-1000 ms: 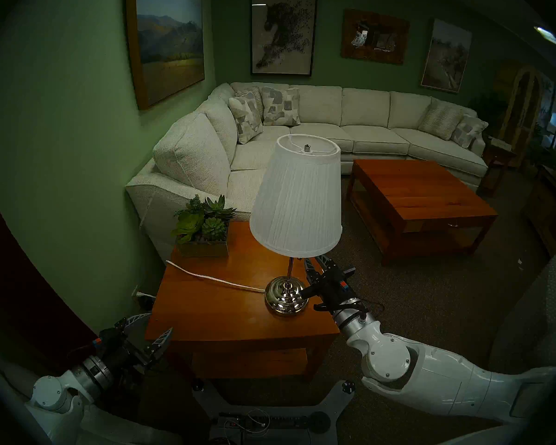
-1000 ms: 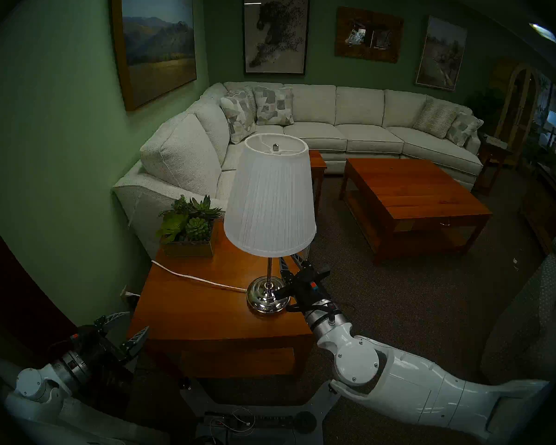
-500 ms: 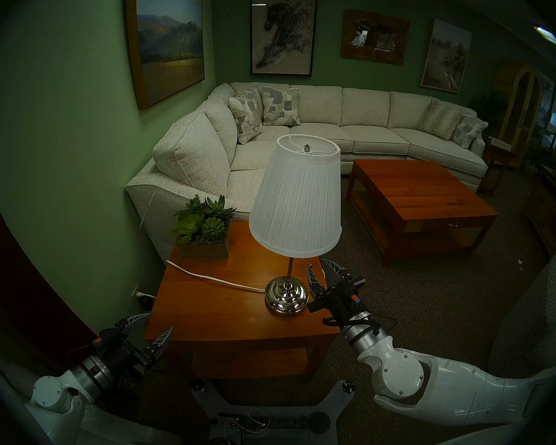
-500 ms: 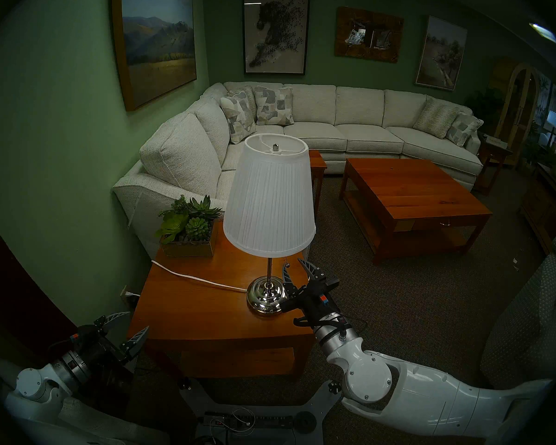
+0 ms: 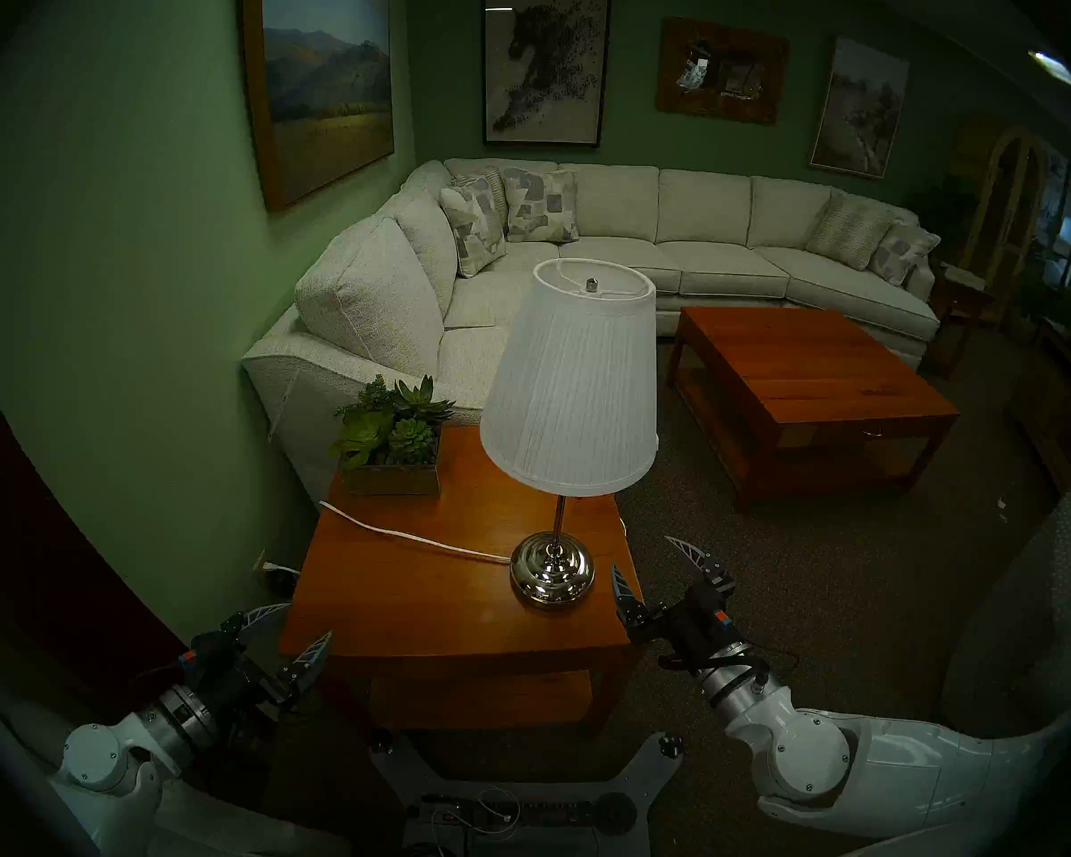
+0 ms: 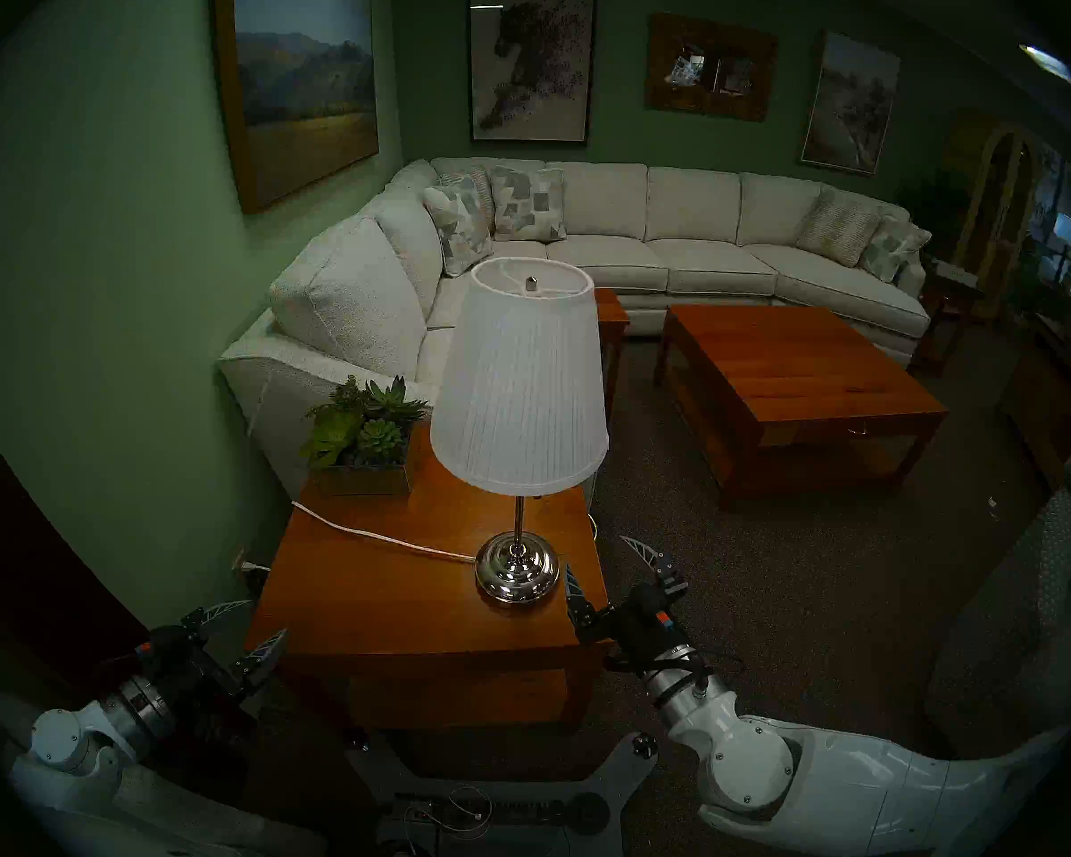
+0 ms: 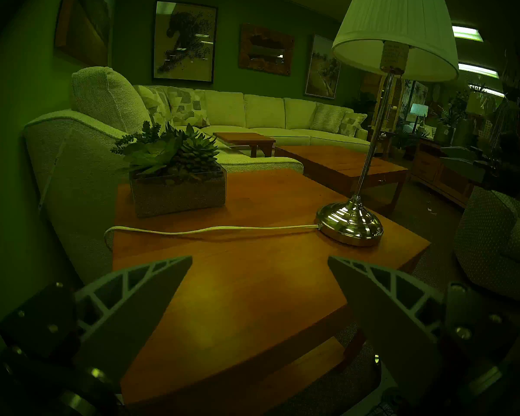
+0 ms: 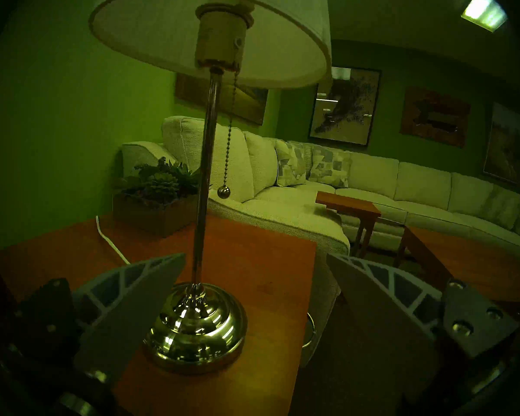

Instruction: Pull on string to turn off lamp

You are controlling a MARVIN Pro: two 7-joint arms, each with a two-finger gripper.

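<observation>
The lamp (image 5: 570,392) stands on the right half of the wooden side table (image 5: 428,590), with a white pleated shade, chrome stem and domed chrome base. No glow shows under the shade. In the right wrist view the string (image 8: 230,130) hangs free beside the lamp's stem (image 8: 206,166) and ends in a round bead. The shade hides the string in the head views. My right gripper (image 5: 642,554) is open and empty, just off the table's right edge, below and in front of the string. My left gripper (image 5: 307,619) is open and empty at the table's front left corner.
A white power cord (image 5: 397,534) runs from the lamp base to the table's left edge. A succulent planter (image 5: 391,447) sits at the back left. A sofa (image 5: 366,318) stands behind, a coffee table (image 5: 811,373) to the right, an armchair (image 5: 1064,559) at far right.
My right gripper was shut up under the shade beside the stem. It has opened and drawn back down toward me, off the table's right edge. The string hangs free. The left arm is still.
</observation>
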